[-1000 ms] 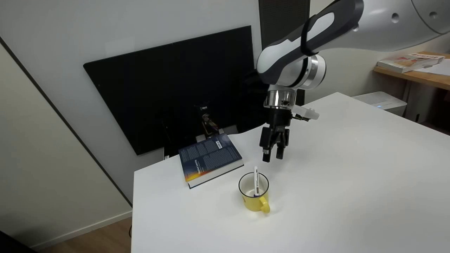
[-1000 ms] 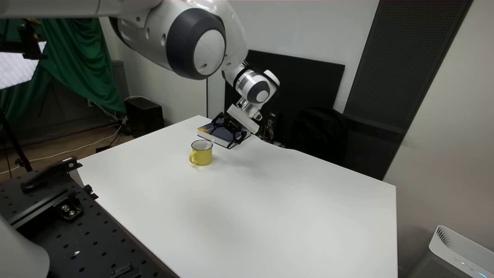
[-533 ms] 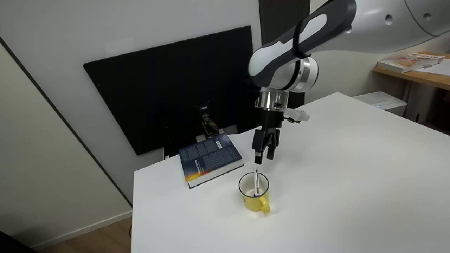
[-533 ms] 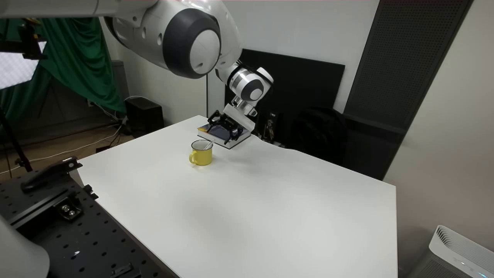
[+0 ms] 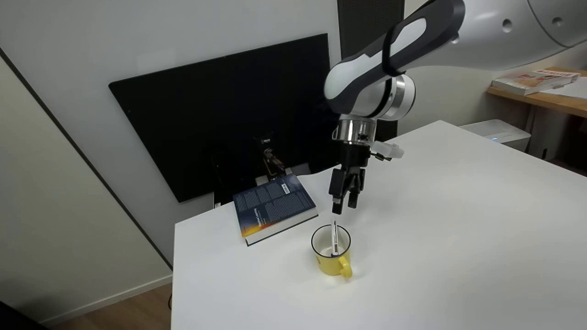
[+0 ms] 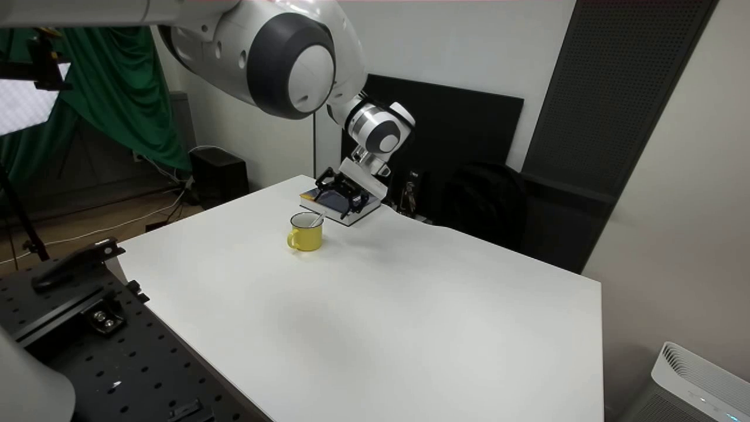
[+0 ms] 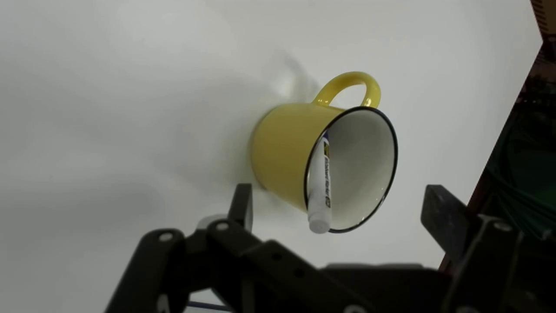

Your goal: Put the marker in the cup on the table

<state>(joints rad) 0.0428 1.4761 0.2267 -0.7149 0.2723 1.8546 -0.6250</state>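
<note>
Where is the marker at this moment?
The marker leans inside the yellow mug, along the left of its opening in the wrist view, white end sticking out.

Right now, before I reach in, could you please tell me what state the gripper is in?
Gripper: open, holding nothing; the marker leans in the yellow mug.

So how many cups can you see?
1. The yellow cup stands on the table near the blue book, with the marker leaning inside. All three views show that same cup.
</note>
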